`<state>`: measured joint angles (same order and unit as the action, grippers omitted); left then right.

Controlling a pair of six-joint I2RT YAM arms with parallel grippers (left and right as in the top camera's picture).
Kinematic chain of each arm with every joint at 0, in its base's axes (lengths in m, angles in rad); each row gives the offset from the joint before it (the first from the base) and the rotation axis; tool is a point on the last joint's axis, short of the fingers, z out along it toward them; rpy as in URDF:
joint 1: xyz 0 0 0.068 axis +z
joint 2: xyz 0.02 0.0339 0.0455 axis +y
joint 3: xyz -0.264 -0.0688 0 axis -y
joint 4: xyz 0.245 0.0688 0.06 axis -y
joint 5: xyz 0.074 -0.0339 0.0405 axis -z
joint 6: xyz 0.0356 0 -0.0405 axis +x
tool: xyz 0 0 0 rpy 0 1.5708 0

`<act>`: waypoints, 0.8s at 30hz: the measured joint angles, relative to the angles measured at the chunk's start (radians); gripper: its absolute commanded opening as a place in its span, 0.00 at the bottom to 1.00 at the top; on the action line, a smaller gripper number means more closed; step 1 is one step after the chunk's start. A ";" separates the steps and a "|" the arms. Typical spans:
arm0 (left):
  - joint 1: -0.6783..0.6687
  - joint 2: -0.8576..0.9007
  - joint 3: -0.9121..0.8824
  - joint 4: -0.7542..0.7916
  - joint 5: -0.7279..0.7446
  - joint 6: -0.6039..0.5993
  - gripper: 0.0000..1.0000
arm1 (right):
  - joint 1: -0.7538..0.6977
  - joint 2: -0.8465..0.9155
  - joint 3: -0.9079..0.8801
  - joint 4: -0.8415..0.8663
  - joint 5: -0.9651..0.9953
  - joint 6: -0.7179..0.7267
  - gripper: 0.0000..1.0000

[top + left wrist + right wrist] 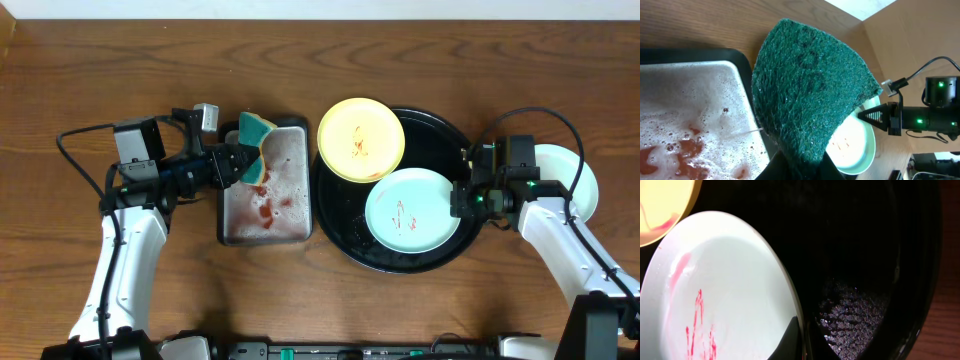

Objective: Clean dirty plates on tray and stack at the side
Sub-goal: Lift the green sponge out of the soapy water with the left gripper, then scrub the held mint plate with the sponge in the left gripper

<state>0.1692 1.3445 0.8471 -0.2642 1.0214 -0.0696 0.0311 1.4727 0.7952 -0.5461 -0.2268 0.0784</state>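
Observation:
My left gripper (243,163) is shut on a green and yellow sponge (256,138) and holds it over the grey metal tray; the sponge covers the middle of the left wrist view (810,85). The black tray (452,131) holds a pale yellow plate (360,140) with orange smears, resting on its upper left rim. It also holds a blue-green plate (410,212) with red smears. My right gripper (462,200) is shut on the right rim of this blue-green plate (725,290). A second blue-green plate (587,180) lies on the table at far right, partly under my right arm.
The grey metal tray (300,228) left of the black tray holds soapy water with red patches (685,145). Wet black tray floor (855,315) shows right of the held plate. Cables run beside both arms.

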 measured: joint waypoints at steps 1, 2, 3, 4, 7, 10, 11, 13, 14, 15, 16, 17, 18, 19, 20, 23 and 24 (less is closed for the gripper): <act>0.000 0.000 0.000 0.000 0.002 0.000 0.07 | 0.000 0.000 0.000 0.000 0.000 0.000 0.01; 0.000 0.000 0.000 0.000 0.002 0.000 0.07 | 0.000 0.000 0.000 0.000 0.000 0.000 0.01; 0.000 0.000 0.000 0.000 0.002 0.000 0.07 | 0.000 0.000 0.000 0.000 0.000 0.000 0.01; 0.000 0.000 0.000 0.000 0.002 0.000 0.07 | 0.000 0.000 0.000 0.000 0.000 0.000 0.01; 0.000 0.000 0.000 0.000 0.002 0.000 0.07 | 0.000 0.000 0.000 0.000 0.000 0.000 0.01; 0.000 0.000 0.000 0.003 0.002 0.000 0.07 | 0.000 0.000 0.000 0.000 0.000 0.000 0.01; 0.000 0.000 0.000 0.004 0.003 0.000 0.07 | 0.000 0.000 0.000 0.000 0.000 0.000 0.01; 0.000 0.000 0.000 0.008 0.005 0.000 0.07 | 0.000 0.000 0.000 0.000 0.000 0.000 0.01; 0.000 0.000 0.000 0.010 0.005 0.000 0.07 | 0.000 0.000 0.000 0.000 0.000 0.000 0.01; 0.000 0.000 0.000 0.013 0.005 0.000 0.07 | 0.000 0.000 0.000 0.000 0.000 0.000 0.01; 0.000 0.000 0.000 0.018 0.005 0.000 0.07 | 0.000 0.000 0.000 0.000 0.000 0.000 0.01; 0.000 0.000 0.000 0.023 0.005 0.000 0.07 | 0.000 0.000 0.000 0.000 0.000 0.000 0.01; 0.000 0.000 0.000 0.030 0.005 0.000 0.07 | 0.000 0.000 0.000 0.000 0.000 0.000 0.01; 0.000 0.000 0.000 0.040 0.005 0.000 0.07 | 0.000 0.000 0.000 0.000 0.000 0.000 0.01; 0.000 0.000 0.000 0.049 0.006 0.000 0.07 | 0.000 0.000 0.000 0.001 0.000 0.000 0.01; 0.000 0.000 0.000 0.089 0.006 0.001 0.07 | 0.000 0.000 0.000 0.000 0.000 0.000 0.01; 0.000 0.000 0.000 0.098 0.008 0.001 0.07 | 0.000 0.000 0.000 0.001 0.000 0.000 0.01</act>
<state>0.1692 1.3445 0.8471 -0.1661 1.0294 -0.0685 0.0311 1.4727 0.7952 -0.5453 -0.2268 0.0784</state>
